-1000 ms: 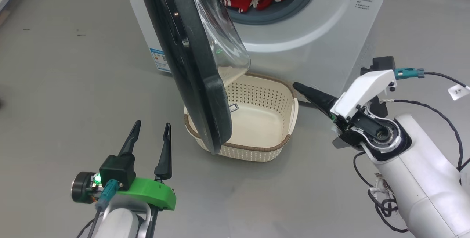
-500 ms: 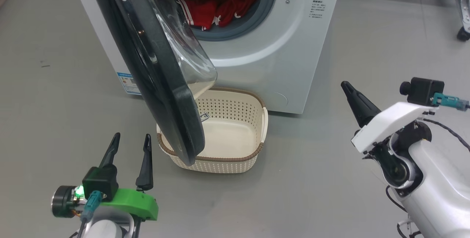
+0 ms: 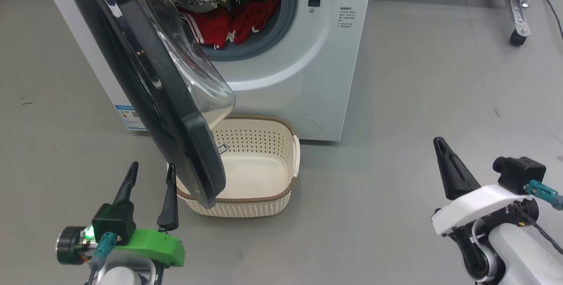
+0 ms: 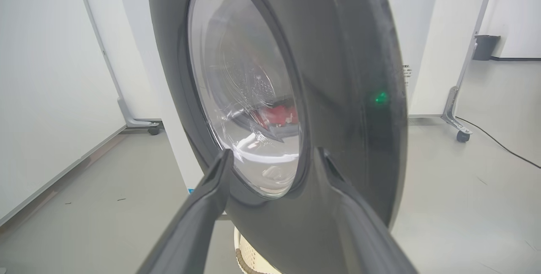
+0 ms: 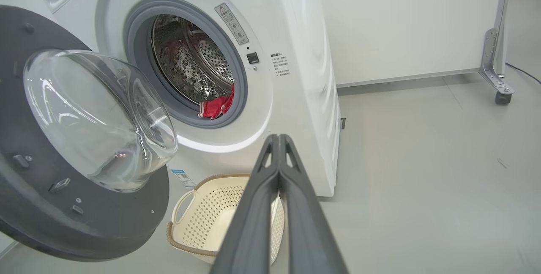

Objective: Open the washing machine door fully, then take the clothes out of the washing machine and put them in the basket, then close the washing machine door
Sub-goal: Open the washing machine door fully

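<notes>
Left end effector (image 3: 151, 169) was spread wide and empty beside the half-open washing machine door (image 3: 189, 144); right end effector (image 3: 439, 144) was pinched together. The clothes (image 3: 215, 25) sat inside the washing machine (image 3: 308, 78), the basket (image 3: 294, 157) below.

Glossy black-rimmed glass door (image 4: 346, 67), shiny steel drum (image 5: 190, 67), matt cream basket (image 3: 239, 209), perhaps plastic.

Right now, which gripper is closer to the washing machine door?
Left. The left gripper, open, sits just beside the lower edge of the washing machine door; the right gripper, shut, is far off on the other side of the basket.
</notes>
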Available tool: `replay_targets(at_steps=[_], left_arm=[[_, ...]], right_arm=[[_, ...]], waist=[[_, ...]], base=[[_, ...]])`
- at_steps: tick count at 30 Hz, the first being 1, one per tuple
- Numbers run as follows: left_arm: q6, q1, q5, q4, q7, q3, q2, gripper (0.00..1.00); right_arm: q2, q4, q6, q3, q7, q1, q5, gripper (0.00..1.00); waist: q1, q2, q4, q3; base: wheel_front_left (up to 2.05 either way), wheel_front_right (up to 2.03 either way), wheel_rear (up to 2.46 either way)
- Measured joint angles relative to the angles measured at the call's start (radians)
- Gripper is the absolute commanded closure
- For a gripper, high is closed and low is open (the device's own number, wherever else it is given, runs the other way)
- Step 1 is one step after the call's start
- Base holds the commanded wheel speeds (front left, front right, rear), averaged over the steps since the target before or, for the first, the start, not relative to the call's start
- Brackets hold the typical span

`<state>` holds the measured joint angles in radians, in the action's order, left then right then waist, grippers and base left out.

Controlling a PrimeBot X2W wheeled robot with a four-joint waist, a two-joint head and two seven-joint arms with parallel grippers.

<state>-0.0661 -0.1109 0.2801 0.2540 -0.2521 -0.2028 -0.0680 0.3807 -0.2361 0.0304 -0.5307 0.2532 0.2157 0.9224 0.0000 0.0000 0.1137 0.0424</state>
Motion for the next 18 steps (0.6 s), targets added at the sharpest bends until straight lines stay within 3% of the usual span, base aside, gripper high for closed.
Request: replay_targets(at_steps=[4,5,6,7,8,18], left_arm=[[0.003,0.000,0.000,-0.002,0.000,0.004,0.005,0.00],[0.007,0.001,0.000,-0.002,0.000,0.006,0.005,0.00],[0.010,0.001,-0.001,-0.003,0.000,0.008,0.005,0.00],[0.010,0.002,-0.002,-0.003,0.000,0.010,0.006,0.00],[0.010,0.003,-0.005,-0.003,0.000,0.013,0.007,0.00],[0.019,0.029,-0.009,-0.002,0.000,0.029,0.014,0.00]], right_arm=[[0.001,0.003,-0.027,0.005,0.000,-0.047,-0.025,1.00],[-0.002,0.005,-0.035,0.012,0.000,-0.056,-0.025,0.66],[-0.004,0.007,-0.044,0.016,0.000,-0.064,-0.029,0.66],[-0.005,0.009,-0.049,0.021,0.000,-0.071,-0.039,0.30],[-0.007,0.014,-0.058,0.030,0.000,-0.078,-0.046,0.00],[-0.042,0.067,-0.085,0.085,0.000,-0.126,-0.101,0.00]], waist=[[0.0000,0.0000,-0.005,-0.002],[0.0000,0.0000,-0.006,-0.002],[0.0000,0.0000,-0.007,-0.002],[0.0000,0.0000,-0.008,-0.003],[0.0000,0.0000,-0.009,-0.003],[0.0000,0.0000,-0.019,-0.008]], base=[[0.00,0.00,0.00],[0.00,0.00,0.00],[0.00,0.00,0.00],[0.00,0.00,0.00],[0.00,0.00,0.00],[0.00,0.00,0.00]])
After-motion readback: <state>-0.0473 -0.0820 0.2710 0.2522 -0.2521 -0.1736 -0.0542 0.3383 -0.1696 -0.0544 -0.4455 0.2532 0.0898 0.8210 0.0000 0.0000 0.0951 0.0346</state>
